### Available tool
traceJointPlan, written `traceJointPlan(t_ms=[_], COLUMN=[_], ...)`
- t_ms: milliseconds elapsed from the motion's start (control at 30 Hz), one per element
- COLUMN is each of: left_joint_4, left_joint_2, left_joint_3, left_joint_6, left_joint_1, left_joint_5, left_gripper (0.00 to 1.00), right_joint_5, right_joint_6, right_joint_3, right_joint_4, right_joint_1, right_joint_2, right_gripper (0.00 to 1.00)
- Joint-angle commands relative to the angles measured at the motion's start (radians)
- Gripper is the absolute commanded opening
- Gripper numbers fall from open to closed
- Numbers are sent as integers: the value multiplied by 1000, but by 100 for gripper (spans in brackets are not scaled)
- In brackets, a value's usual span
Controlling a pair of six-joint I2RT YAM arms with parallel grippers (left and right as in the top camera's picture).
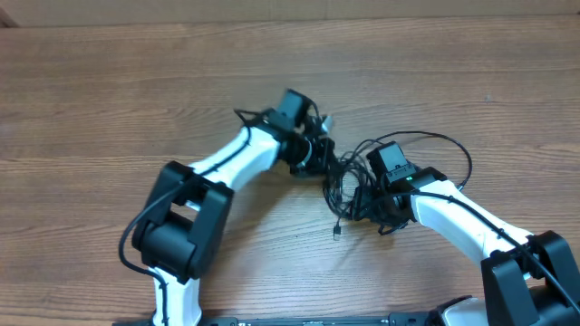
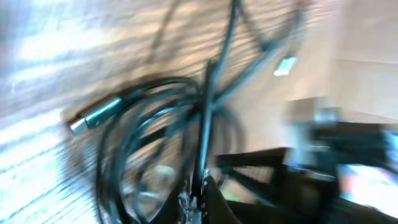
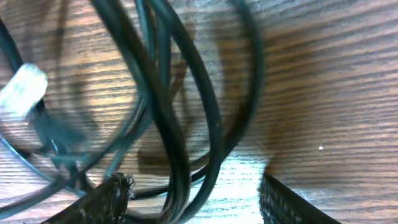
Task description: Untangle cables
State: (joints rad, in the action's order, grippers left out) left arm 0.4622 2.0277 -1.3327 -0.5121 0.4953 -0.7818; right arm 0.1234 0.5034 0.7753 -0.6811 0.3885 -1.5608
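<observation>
L gripper is clamped on one strand of the cables, though that view is badly motion-blurred; R gripper is spread, strands lying between its fingertips, which are cut off at 6 o'clock; the tangle is bunched between both arms near table centre, one loop arched toward 2 o'clock; a silver plug is seen smeared at 9 o'clock.

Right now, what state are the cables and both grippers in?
cables: tangled in one loose heap.
left gripper: shut on one strand of the cables.
right gripper: open, with strands running between its fingers.
</observation>
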Motion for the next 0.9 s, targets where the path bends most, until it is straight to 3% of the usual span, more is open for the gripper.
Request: traceJointPlan(t_ms=[0, 133, 533, 700, 767, 833, 867], left_joint_4=[-6, 20, 296, 354, 369, 393, 402], left_joint_2=[3, 3, 3, 3, 3, 3, 3], left_joint_3=[-56, -58, -58, -58, -59, -65, -69], left_joint_6=[64, 79, 173, 195, 207, 211, 230], left_joint_1=[-67, -121, -135, -137, -138, -146, -152], left_joint_5=[-235, -201, 375, 448, 448, 430, 394], left_gripper=[4, 4, 4, 5, 13, 33, 38], right_joint_5=[-6, 42, 58, 58, 58, 62, 67], right_joint_6=[-11, -60, -67, -67, -67, -68, -68], right_joint_3=[-10, -10, -10, -10, -10, -10, -9], right_joint_4=[3, 11, 19, 19, 18, 18, 18], right_joint_1=[5, 5, 5, 5, 5, 5, 5], right_joint_2=[-4, -4, -4, -4, -4, -4, -4], right_gripper=[66, 72, 71, 66, 66, 67, 71])
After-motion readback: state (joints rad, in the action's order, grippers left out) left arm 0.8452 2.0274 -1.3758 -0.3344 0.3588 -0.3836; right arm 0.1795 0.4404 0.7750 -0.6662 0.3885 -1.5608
